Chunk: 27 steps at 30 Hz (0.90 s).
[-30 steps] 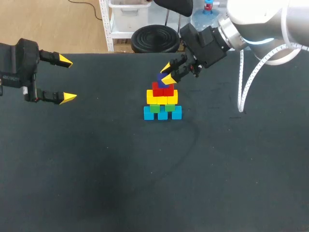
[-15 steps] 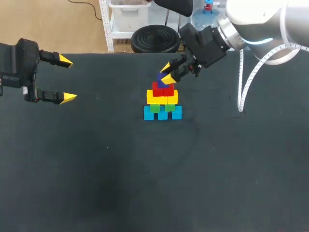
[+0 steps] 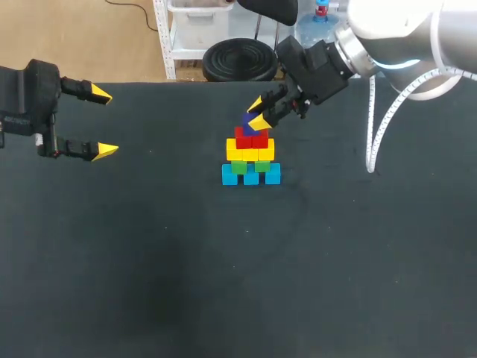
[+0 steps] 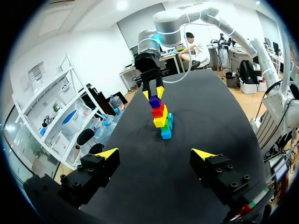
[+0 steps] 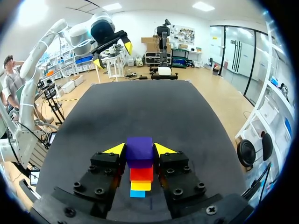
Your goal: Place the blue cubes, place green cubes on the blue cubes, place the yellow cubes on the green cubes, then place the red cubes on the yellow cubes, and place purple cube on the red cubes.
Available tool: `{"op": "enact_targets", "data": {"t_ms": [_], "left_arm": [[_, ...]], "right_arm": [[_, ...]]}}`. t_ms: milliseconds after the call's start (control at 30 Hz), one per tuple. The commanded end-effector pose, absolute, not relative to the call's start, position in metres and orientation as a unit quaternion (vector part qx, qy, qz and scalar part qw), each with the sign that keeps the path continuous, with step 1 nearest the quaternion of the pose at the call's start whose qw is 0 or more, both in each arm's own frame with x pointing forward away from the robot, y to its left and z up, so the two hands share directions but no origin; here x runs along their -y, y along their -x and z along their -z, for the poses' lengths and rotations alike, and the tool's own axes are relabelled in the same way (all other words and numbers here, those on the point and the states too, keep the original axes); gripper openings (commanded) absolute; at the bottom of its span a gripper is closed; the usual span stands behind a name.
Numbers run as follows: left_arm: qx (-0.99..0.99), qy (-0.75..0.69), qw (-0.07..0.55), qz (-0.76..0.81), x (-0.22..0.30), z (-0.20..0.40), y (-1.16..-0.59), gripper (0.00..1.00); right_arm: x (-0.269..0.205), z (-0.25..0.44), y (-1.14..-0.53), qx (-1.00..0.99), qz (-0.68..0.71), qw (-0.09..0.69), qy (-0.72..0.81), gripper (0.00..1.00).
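1. Right gripper: pinches purple cube from 2 sides, atop red cubes.
2. Below: yellow cubes, green cubes, blue cubes (lowest, on table).
3. Left gripper: gapes wide, empty, well apart from them.

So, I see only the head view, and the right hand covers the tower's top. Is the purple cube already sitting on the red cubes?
Observer: Yes; the left wrist view, from the side, shows the purple cube resting on the red cubes.
Operator: And is it gripped now?
Observer: In the right wrist view both fingertips lie against its sides, so the right hand is shut on it.
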<state>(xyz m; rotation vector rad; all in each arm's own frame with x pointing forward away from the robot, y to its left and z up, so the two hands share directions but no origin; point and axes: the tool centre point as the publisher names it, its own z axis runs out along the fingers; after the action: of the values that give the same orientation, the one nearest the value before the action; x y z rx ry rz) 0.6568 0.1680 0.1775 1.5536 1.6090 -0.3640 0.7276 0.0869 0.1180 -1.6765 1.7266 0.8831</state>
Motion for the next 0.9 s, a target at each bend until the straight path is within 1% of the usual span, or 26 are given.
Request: {"op": "enact_targets", "data": {"t_ms": [33, 300, 600, 633, 700, 733, 767, 900], "left_arm": [[-0.640, -0.621, 0.429, 0.146, -0.169, -0.176, -0.656, 1.00], [-0.640, -0.621, 0.429, 0.146, -0.169, -0.176, -0.656, 1.00], [-0.640, -0.621, 0.429, 0.146, -0.169, -0.176, -0.656, 1.00], [-0.640, -0.621, 0.429, 0.146, -0.169, -0.176, -0.656, 1.00], [-0.640, -0.621, 0.429, 0.146, -0.169, -0.176, -0.656, 1.00], [-0.640, -0.621, 0.429, 0.146, -0.169, -0.176, -0.656, 1.00], [-0.640, -0.621, 0.429, 0.146, -0.169, -0.176, -0.656, 1.00], [-0.640, -0.621, 0.429, 0.146, -0.169, -0.176, -0.656, 1.00]], "right_arm": [[-0.087, -0.117, -0.729, -0.647, -0.329, 0.283, 0.626, 0.37], [-0.087, -0.117, -0.729, -0.649, -0.329, 0.283, 0.626, 0.44], [-0.085, -0.125, -0.731, -0.648, -0.326, 0.287, 0.625, 0.49], [-0.084, -0.128, -0.731, -0.648, -0.325, 0.288, 0.626, 0.56], [-0.081, -0.135, -0.730, -0.646, -0.324, 0.293, 0.626, 0.87], [-0.078, -0.139, -0.729, -0.644, -0.322, 0.296, 0.628, 0.96], [-0.075, -0.143, -0.729, -0.643, -0.321, 0.299, 0.628, 1.00], [-0.055, -0.159, -0.730, -0.641, -0.318, 0.317, 0.623, 1.00]]}}
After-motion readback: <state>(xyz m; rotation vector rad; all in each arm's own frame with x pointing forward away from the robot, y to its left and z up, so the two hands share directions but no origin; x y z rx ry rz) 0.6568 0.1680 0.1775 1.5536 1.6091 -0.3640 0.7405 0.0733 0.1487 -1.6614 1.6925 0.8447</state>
